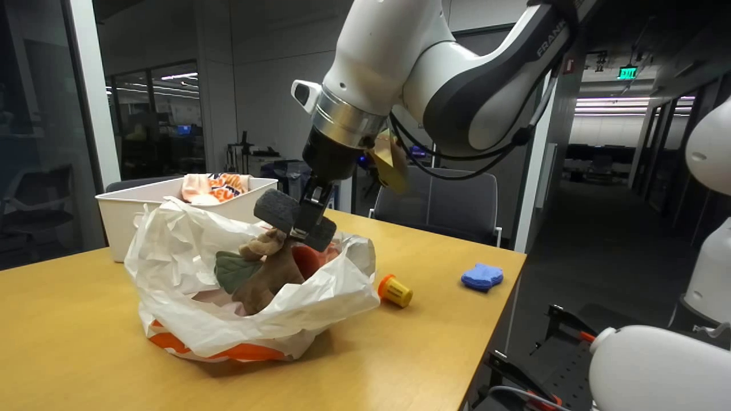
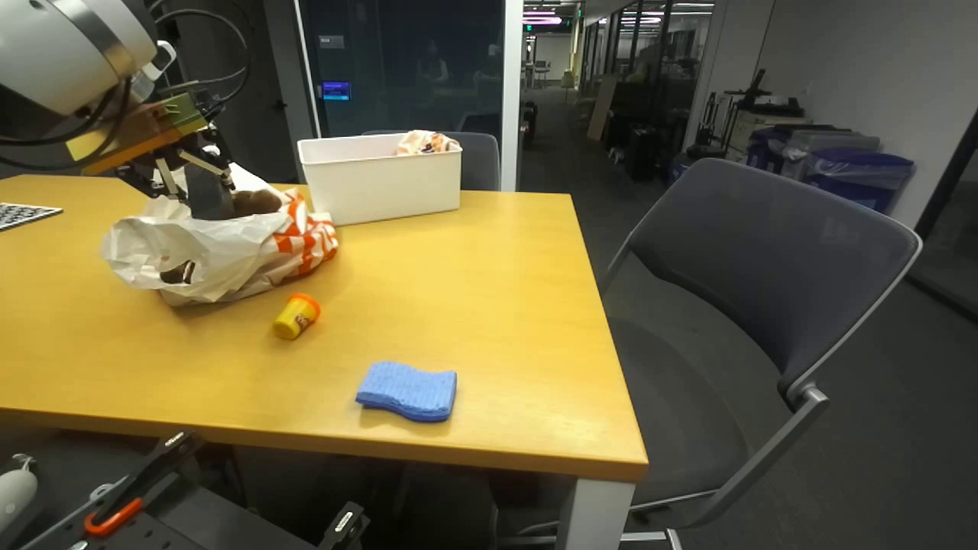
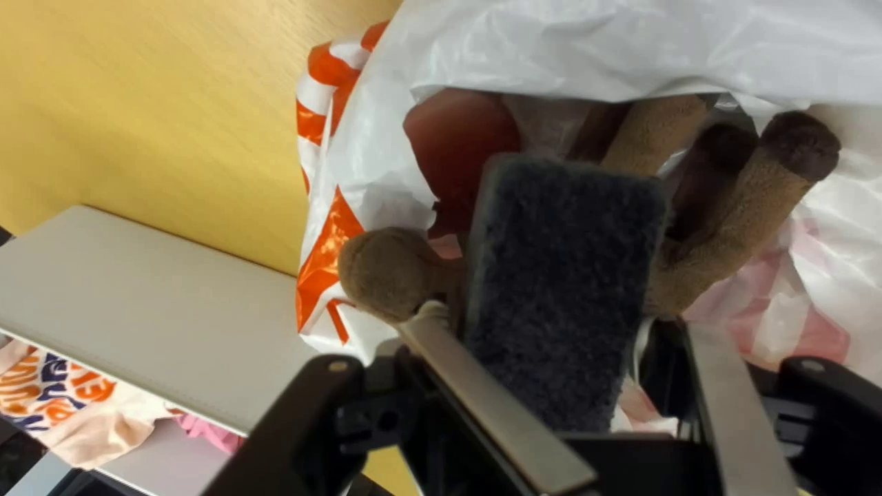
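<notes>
My gripper (image 3: 544, 331) is opening around a dark grey spongy block (image 3: 568, 275), one finger on each side of it. In both exterior views the block (image 1: 275, 210) (image 2: 208, 191) is tilted over the mouth of a crumpled white plastic bag (image 1: 177, 245) with orange print. The bag (image 3: 551, 48) lies open and holds a brown plush toy (image 1: 268, 285), a green leaf-shaped piece (image 1: 234, 271) and a reddish thing (image 3: 462, 145). Plush limbs (image 3: 744, 220) show on both sides of the block. Whether the block touches the toy below cannot be told.
A white bin (image 2: 382, 187) with printed cloth (image 1: 214, 188) stands behind the bag. A yellow tub with an orange lid (image 2: 296, 317) lies beside the bag. A blue sponge-like pad (image 2: 407, 391) lies near the table edge. A dark chair (image 2: 772, 260) stands by the table.
</notes>
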You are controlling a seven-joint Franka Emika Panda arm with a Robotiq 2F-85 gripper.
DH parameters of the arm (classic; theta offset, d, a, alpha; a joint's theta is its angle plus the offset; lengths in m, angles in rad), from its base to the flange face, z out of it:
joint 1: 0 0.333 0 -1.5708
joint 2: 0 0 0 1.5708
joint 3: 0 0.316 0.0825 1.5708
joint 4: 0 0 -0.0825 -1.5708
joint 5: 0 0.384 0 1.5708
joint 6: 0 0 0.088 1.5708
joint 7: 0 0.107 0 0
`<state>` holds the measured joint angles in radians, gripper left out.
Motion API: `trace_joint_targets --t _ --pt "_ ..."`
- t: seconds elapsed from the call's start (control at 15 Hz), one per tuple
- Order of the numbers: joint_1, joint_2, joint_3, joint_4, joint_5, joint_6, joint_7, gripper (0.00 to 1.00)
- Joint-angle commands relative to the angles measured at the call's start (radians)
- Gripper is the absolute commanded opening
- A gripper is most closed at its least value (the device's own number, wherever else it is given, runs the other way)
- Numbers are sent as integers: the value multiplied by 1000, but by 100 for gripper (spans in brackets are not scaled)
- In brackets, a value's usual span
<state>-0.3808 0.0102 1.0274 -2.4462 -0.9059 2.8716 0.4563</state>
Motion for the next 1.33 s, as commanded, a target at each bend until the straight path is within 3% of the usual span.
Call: trace_joint_targets --t 0.0,0.27,0.4,1.0,1.27 --pt "15 145 -12 84 -72 -88 44 97" --pt "25 186 -33 126 -46 -114 39 100" --pt "6 148 -47 126 -39 -110 68 100" --pt "-159 4 -196 -20 38 -156 169 100" --pt "-181 55 -182 -99 273 -244 72 100"
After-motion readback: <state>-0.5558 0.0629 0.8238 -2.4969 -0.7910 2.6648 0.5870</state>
